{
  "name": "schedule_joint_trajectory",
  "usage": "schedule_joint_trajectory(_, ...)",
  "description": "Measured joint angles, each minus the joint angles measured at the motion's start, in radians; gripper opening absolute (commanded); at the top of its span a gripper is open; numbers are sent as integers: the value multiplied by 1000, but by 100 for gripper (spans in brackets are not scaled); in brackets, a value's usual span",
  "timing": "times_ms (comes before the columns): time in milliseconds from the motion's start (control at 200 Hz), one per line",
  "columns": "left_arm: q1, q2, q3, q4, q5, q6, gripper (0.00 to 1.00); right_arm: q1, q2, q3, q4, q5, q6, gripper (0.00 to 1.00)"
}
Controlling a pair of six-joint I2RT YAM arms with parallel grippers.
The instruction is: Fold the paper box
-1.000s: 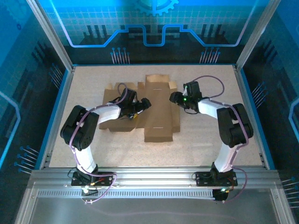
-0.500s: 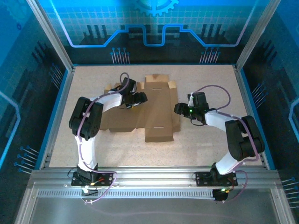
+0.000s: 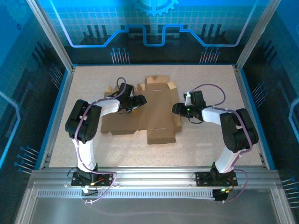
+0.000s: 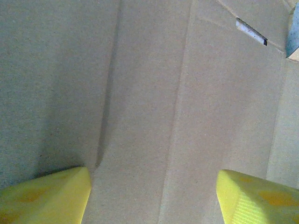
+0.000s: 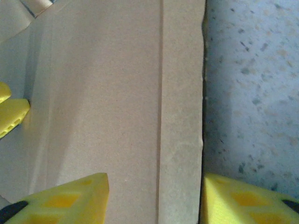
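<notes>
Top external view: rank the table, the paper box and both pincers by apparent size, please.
Largest: table, by far.
Next: paper box, lying spread open on it.
Smallest: left pincer and right pincer; they look alike, so I won't rank one over the other.

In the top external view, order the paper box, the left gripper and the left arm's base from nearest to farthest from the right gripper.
1. paper box, right edge at the right gripper.
2. left gripper, over the box's left part.
3. left arm's base, bottom left.
</notes>
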Motion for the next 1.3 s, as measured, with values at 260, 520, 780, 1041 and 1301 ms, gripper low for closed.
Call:
schedule_joint_trajectory(260,0,-7,-8,5,7,-10,77,0,42,60,-5,14,-4,17)
schedule_joint_trajectory(520,-6,-21,-23,10,18,-11,82,23,55,116,-90,127,-51,0)
schedule_joint_trajectory(780,-42,-102,-71,-58,-43,2,92,178,56,240,-313,481,-185,0)
schedule_joint_trajectory(1041,-33,-211,-86,-111,-116,20,99,329,128,391,-505,874,-278,0)
schedule_joint_trajectory(1301,-29,-223,-114,-134,-131,24,99,378,190,447,-571,1006,-332,0)
